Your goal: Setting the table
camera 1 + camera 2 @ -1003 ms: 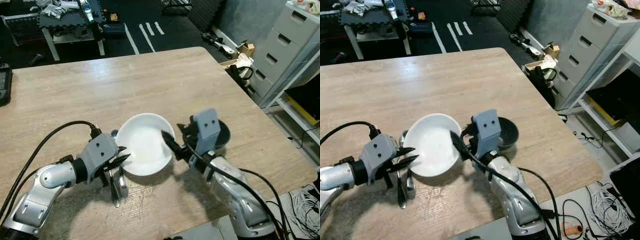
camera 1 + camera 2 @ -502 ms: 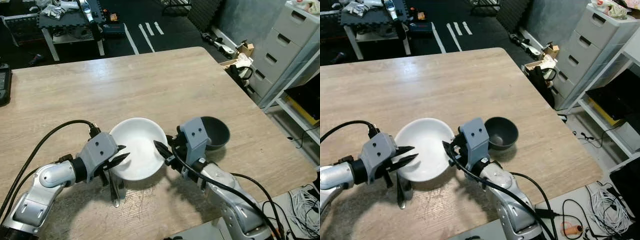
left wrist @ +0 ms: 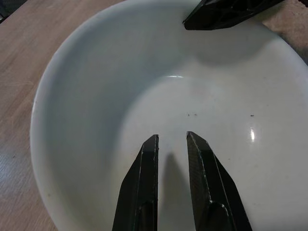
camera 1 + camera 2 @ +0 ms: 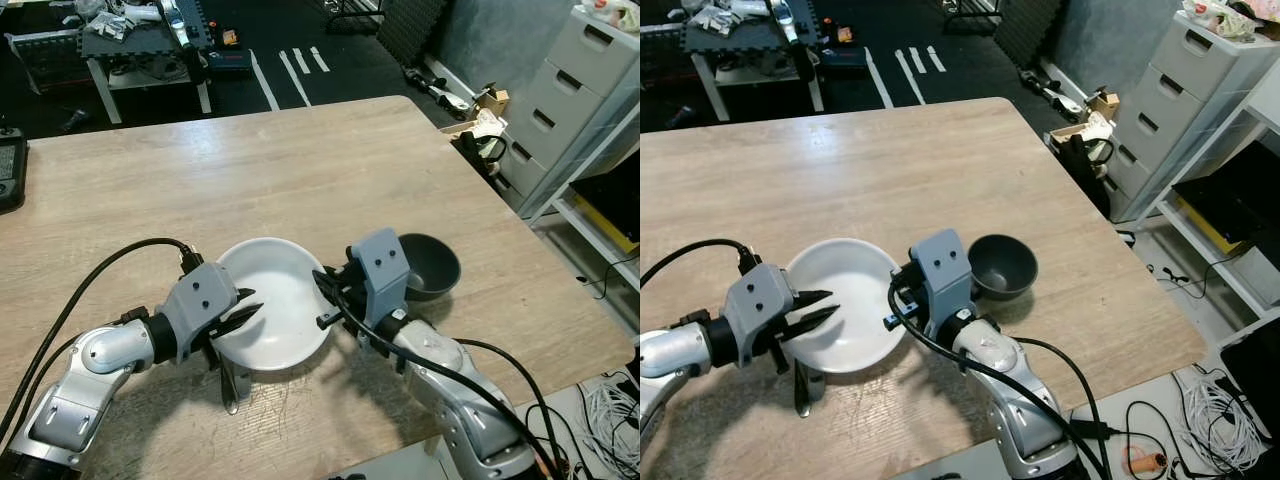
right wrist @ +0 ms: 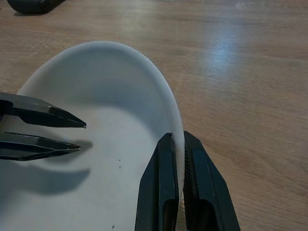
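Note:
A white bowl (image 4: pixel 283 288) sits on the wooden table (image 4: pixel 300 160) near its front edge. My right gripper (image 4: pixel 323 300) is shut on the bowl's right rim; the right wrist view has the rim (image 5: pixel 174 126) pinched between the two fingers. My left gripper (image 4: pixel 250 315) hovers over the bowl's left side, open, with nothing between its fingertips (image 3: pixel 150 140). A metal spoon (image 4: pixel 232 388) lies on the table below the left gripper, partly hidden under the bowl. A dark grey bowl (image 4: pixel 430 262) stands just right of the right gripper.
A black device (image 4: pixel 10 172) lies at the table's left edge. Grey drawers (image 4: pixel 565 85) stand beyond the right edge, with cables and clutter on the floor there. Bare wood stretches across the table's far half.
The right gripper has drawn the white bowl to the left, away from the dark bowl and over the spoon's head. The left gripper has stayed in place.

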Motion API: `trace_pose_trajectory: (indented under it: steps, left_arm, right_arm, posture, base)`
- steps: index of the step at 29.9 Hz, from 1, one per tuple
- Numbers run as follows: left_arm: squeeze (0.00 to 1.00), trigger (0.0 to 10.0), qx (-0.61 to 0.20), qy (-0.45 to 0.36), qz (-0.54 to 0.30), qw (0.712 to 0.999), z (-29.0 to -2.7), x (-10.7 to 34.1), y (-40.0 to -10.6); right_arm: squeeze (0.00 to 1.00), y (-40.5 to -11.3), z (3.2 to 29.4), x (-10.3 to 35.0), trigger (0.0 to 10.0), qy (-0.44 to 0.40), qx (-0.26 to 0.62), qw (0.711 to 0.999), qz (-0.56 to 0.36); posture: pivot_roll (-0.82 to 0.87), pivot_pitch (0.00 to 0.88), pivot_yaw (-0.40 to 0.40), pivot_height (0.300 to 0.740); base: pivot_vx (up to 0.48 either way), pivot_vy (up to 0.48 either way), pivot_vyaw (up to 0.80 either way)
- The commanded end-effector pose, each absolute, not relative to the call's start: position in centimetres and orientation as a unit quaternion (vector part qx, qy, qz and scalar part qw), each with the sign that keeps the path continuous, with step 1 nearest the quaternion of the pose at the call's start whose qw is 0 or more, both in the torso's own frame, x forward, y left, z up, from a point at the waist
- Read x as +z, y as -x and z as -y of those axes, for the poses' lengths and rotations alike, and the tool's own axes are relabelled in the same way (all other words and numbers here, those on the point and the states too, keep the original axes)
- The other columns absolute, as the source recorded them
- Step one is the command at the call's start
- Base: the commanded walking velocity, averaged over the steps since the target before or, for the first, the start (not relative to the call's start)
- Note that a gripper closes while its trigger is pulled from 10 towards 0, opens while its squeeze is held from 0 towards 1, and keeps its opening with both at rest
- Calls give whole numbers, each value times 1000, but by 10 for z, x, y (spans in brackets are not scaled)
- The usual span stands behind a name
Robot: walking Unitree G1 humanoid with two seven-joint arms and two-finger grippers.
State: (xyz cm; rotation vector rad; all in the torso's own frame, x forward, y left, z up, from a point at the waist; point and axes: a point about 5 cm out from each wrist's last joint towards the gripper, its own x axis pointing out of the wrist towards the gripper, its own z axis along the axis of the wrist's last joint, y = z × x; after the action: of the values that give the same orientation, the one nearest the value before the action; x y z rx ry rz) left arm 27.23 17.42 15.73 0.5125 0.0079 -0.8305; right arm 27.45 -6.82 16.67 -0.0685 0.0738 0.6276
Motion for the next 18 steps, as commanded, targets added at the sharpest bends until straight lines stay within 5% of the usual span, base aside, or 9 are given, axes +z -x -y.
trace_pose_trajectory:
  steps: [1, 2, 3, 4, 5, 12, 13, 14, 18]
  left_arm:
    - [0, 10000, -390, -240, -26, 889, -179, 149, -272]
    - [0, 10000, -390, -240, -27, 888, -179, 149, -272]
    - [0, 10000, -390, -240, -27, 888, -179, 149, -272]
    - [0, 10000, -390, -240, -27, 888, -179, 149, -272]
    - [0, 10000, -391, -240, -27, 888, -179, 149, -272]
    - [0, 10000, -391, -238, -26, 889, -179, 149, -271]
    - [0, 10000, -390, -238, -26, 889, -179, 149, -271]
    - [0, 10000, -390, -238, -26, 889, -179, 149, -271]
    - [0, 10000, -389, -237, -26, 890, -178, 149, -271]
  right_arm:
    - [0, -274, 74, 152, 4588, 58, 301, 949, -74]
    - [0, -273, 75, 152, 10000, 63, 302, 948, -76]
    - [420, -273, 75, 152, 10000, 67, 304, 947, -76]
    - [420, -273, 75, 152, 10000, 67, 304, 947, -76]
    - [1000, -272, 76, 148, 10000, 88, 311, 943, -84]
    - [1000, -269, 75, 141, 10000, 109, 332, 930, -114]
    - [725, -269, 74, 139, 10000, 104, 335, 929, -120]
    - [0, -269, 73, 138, 10000, 99, 336, 928, -126]
    - [0, -269, 71, 133, 10000, 66, 334, 928, -152]
  posture:
    - [27, 105, 20, 740]
    - [26, 105, 20, 740]
    - [26, 105, 20, 740]
    - [26, 105, 20, 740]
    - [25, 105, 20, 740]
    - [26, 107, 17, 740]
    - [26, 107, 17, 740]
    - [26, 107, 17, 740]
    - [26, 108, 8, 740]
  base:
    - [0, 0, 0]
    - [0, 0, 0]
    - [0, 0, 0]
    - [0, 0, 0]
    - [0, 0, 0]
    - [0, 0, 0]
    - [0, 0, 0]
    - [0, 0, 0]
    - [0, 0, 0]
